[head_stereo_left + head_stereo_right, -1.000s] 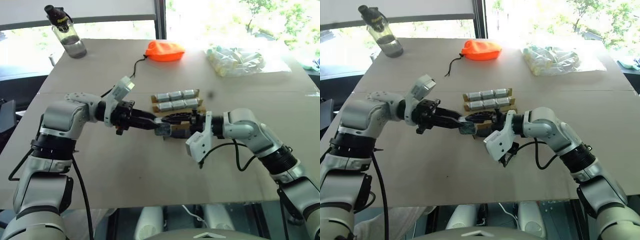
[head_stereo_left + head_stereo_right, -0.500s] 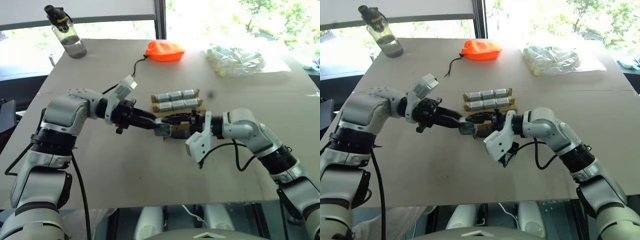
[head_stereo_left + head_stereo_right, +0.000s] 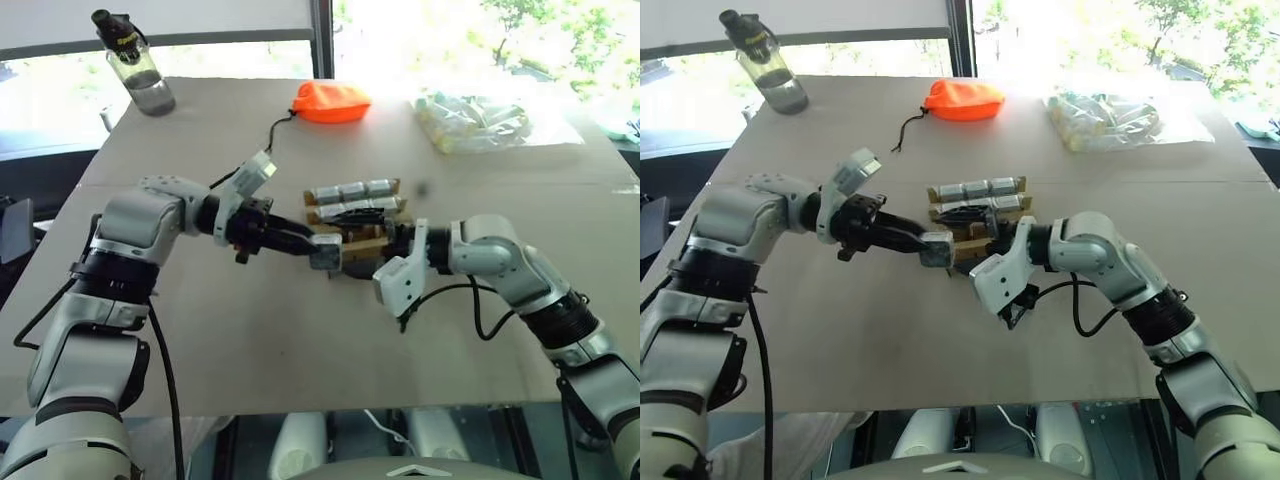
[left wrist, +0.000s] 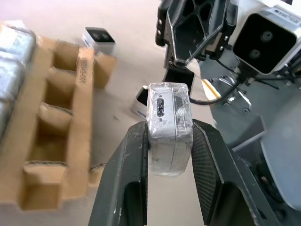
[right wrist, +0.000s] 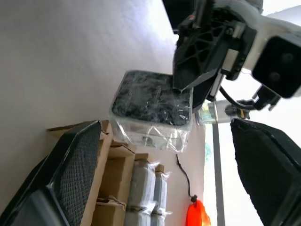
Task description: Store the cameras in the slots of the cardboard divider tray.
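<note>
Left tool [image 4: 169, 141] clamps a plastic-wrapped camera [image 4: 169, 125] above mid-surface, beside the cardboard divider tray [image 3: 350, 222], likely a handover for slotting. Right tool [image 5: 164, 155] stands wide around it, not gripping. Another camera [image 4: 98, 36] lies by the tray.

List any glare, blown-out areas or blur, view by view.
Left eye view: the window behind the table is blown out white. Right wrist view: the sky past the left gripper is overexposed. Left wrist view: the cardboard divider tray looks soft beside the sharp camera.
</note>
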`<state>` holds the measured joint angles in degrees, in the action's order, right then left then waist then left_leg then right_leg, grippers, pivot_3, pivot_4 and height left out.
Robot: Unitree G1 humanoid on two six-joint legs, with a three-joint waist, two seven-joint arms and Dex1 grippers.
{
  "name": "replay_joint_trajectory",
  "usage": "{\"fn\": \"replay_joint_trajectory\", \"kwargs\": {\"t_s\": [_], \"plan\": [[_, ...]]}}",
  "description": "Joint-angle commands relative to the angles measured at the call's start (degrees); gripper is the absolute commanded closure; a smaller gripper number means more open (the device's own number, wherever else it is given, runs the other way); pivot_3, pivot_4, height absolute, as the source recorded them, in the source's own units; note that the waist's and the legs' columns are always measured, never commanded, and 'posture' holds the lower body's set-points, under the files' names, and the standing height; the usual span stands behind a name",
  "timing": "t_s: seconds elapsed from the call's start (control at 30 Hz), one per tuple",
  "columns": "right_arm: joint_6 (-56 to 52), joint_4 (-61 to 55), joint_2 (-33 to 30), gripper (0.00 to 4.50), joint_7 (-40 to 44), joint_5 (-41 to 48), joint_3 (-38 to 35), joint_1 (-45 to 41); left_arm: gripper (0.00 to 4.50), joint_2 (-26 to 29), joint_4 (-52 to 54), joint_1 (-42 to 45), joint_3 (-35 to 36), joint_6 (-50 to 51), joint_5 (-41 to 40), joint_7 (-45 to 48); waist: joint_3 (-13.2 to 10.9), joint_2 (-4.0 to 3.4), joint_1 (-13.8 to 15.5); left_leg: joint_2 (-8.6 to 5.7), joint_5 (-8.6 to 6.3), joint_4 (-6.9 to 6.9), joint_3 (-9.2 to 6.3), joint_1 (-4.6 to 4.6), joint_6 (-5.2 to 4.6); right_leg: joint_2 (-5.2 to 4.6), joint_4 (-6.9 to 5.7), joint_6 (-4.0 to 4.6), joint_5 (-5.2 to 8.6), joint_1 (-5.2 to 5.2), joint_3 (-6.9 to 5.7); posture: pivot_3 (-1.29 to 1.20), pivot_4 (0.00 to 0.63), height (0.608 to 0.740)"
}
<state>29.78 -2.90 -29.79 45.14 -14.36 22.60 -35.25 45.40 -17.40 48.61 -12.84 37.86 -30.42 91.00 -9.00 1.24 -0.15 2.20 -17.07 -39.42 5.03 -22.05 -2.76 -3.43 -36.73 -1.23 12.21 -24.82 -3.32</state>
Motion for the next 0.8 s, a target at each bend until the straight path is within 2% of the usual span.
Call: {"fn": "replay_joint_trajectory", "kwargs": {"t_s": [0.03,0.23,0.43,0.53,0.8], "plan": [[-11.5,-5.8,-3.0,0.05,2.7,12.3,-6.3,7.7,3.76,-2.9,-3.8,2.5,4.6,-7.4,2.2,-3.6,0.0,0.02,0.4,-0.02,0.00,0.01,-0.02,-0.02,0.00,-0.05,0.01,0.00,0.00,0.00,-0.01,0.00,0.150,0.740],[-35.3,-18.2,-7.4,0.05,5.2,33.7,-15.5,21.1,3.76,-6.0,-8.7,3.5,5.1,-18.4,8.1,-6.3,0.0,0.01,0.8,-0.05,0.00,0.00,0.00,-0.03,-0.01,-0.06,0.00,0.00,-0.01,0.00,-0.03,0.00,0.150,0.740],[-53.1,-28.8,-12.7,0.05,3.8,55.5,-32.7,37.3,3.76,-7.7,-9.5,1.7,5.7,-23.5,11.0,-8.1,0.0,0.03,1.0,-0.05,-0.01,0.00,-0.07,0.00,-0.02,-0.03,0.01,0.00,-0.01,0.07,-0.06,0.00,0.150,0.740],[-55.5,-28.8,-13.6,0.05,5.8,62.1,-39.7,42.2,3.76,-8.1,-9.7,1.1,5.9,-24.4,11.6,-8.4,0.0,0.06,1.0,-0.07,-0.03,-0.02,-0.06,0.03,-0.06,-0.05,0.02,-0.01,-0.02,0.11,-0.04,0.00,0.150,0.740],[-53.7,-26.1,-14.0,0.05,15.5,66.3,-51.8,51.4,3.76,-9.8,-6.3,-2.0,5.2,-25.4,14.0,-12.5,0.0,0.07,1.0,-0.06,-0.17,-0.02,-0.09,0.12,-0.30,0.03,0.01,-0.01,-0.01,0.18,0.01,0.00,0.150,0.740]]}}
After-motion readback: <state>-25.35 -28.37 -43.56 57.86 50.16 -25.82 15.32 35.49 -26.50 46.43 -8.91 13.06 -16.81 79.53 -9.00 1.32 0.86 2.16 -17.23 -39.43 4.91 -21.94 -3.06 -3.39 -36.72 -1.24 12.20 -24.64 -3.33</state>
